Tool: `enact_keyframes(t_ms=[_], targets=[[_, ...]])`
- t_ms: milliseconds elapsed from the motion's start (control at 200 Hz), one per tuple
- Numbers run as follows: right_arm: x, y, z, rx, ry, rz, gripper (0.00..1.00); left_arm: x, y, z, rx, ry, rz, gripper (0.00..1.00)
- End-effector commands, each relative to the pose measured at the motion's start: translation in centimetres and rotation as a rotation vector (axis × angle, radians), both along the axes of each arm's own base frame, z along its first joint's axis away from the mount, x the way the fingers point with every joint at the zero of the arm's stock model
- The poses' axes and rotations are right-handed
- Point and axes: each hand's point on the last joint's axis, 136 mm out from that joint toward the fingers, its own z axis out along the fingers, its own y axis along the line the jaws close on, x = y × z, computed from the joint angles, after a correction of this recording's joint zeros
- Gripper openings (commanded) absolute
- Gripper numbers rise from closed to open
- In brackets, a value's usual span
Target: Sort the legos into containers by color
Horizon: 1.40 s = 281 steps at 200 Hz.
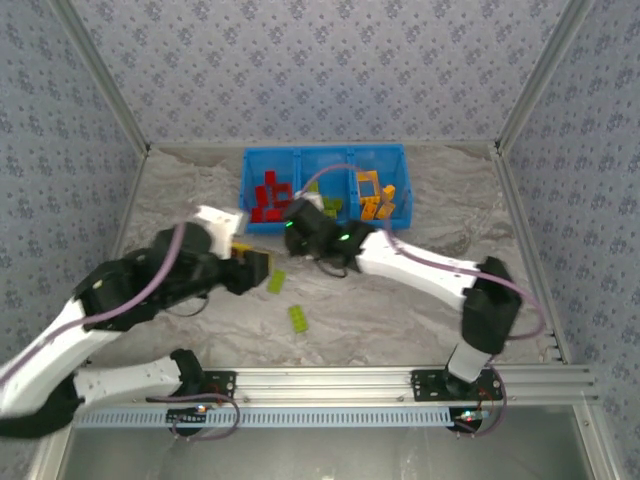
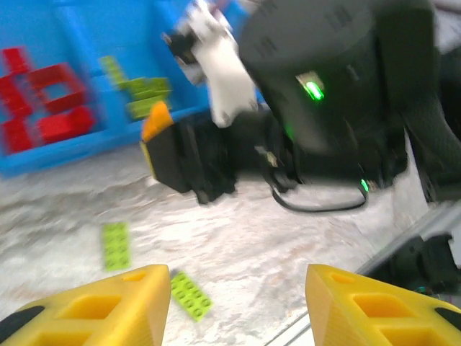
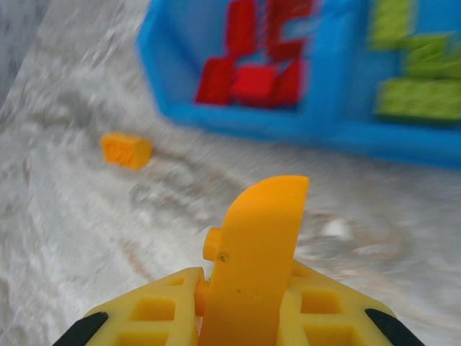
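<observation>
The left gripper (image 2: 238, 287) holds its jaws wide and empty over a lime brick (image 2: 191, 295) on the counter (image 2: 288, 241). The right gripper (image 3: 265, 209) has its jaws closed on an orange brick.

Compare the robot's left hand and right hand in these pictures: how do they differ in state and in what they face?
The left hand is open, fingers wide apart; the right hand has its fingers closed on an orange brick. The left hand faces two loose green bricks on the table; the right hand faces the blue tray. Both have yellow-orange fingers.
</observation>
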Motion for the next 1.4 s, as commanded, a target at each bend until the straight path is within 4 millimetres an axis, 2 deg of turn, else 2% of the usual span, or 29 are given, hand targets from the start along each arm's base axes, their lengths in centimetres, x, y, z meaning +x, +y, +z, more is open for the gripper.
enact_keyframes(t_ms=[0, 135, 230, 315, 420, 510, 585, 680, 804, 829, 969, 1009, 1034, 1049, 1094, 1289, 1399], targets=[[1.3, -6.8, -0.9, -0.099, 0.006, -0.067, 0.23, 2.1, -5.5, 2.7, 0.081, -0.186, 0.039, 0.53], [3.0, -13.9, -0.3, -0.145, 0.023, -0.156, 0.23, 1.8, -12.4, 3.6, 0.101, -0.235, -0.053, 0.53], [4.6, -17.9, -1.7, -0.187, 0.085, -0.225, 0.24, 1.9, -15.9, 3.1, 0.085, -0.225, -0.106, 0.53], [6.6, -20.2, -3.2, -0.223, 0.114, -0.270, 0.23, 1.9, -18.0, 2.6, 0.064, -0.211, -0.138, 0.54], [9.6, -21.8, -4.4, -0.244, 0.142, -0.306, 0.23, 2.2, -19.4, 2.4, 0.050, -0.192, -0.159, 0.54], [13.0, -21.9, -4.5, -0.257, 0.116, -0.309, 0.23, 3.2, -20.1, 2.8, 0.034, -0.183, -0.156, 0.54], [15.4, -21.7, -5.2, -0.276, 0.112, -0.296, 0.23, 4.9, -20.5, 2.8, -0.009, -0.149, -0.153, 0.54], [18.3, -20.9, -5.8, -0.289, 0.089, -0.270, 0.22, 7.4, -20.2, 1.9, -0.052, -0.091, -0.150, 0.54], [21.5, -20.9, -6.5, -0.313, 0.092, -0.299, 0.22, 9.7, -19.9, 2.1, -0.050, -0.099, -0.143, 0.54], [21.6, -21.2, -7.3, -0.330, 0.118, -0.309, 0.23, 10.0, -19.9, 2.2, -0.045, -0.109, -0.141, 0.54], [24.1, -21.9, -8.7, -0.338, 0.117, -0.348, 0.23, 12.0, -20.0, 3.0, -0.039, -0.150, -0.129, 0.54], [24.6, -22.1, -9.1, -0.353, 0.121, -0.359, 0.23, 12.5, -20.1, 3.0, -0.037, -0.153, -0.129, 0.54], [25.0, -22.2, -9.2, -0.356, 0.120, -0.362, 0.23, 12.8, -20.2, 2.3, -0.020, -0.146, -0.128, 0.54], [25.1, -22.2, -9.4, -0.358, 0.122, -0.361, 0.24, 13.0, -20.2, 3.2, -0.033, -0.158, -0.125, 0.54], [25.7, -22.3, -9.9, -0.358, 0.128, -0.362, 0.24, 13.5, -20.4, 3.1, -0.021, -0.163, -0.122, 0.54], [26.9, -22.4, -11.9, -0.366, 0.167, -0.369, 0.26, 15.0, -20.9, 2.8, 0.010, -0.187, -0.096, 0.54], [26.9, -22.5, -12.1, -0.366, 0.176, -0.383, 0.30, 15.4, -20.8, 2.7, 0.014, -0.191, -0.082, 0.54]])
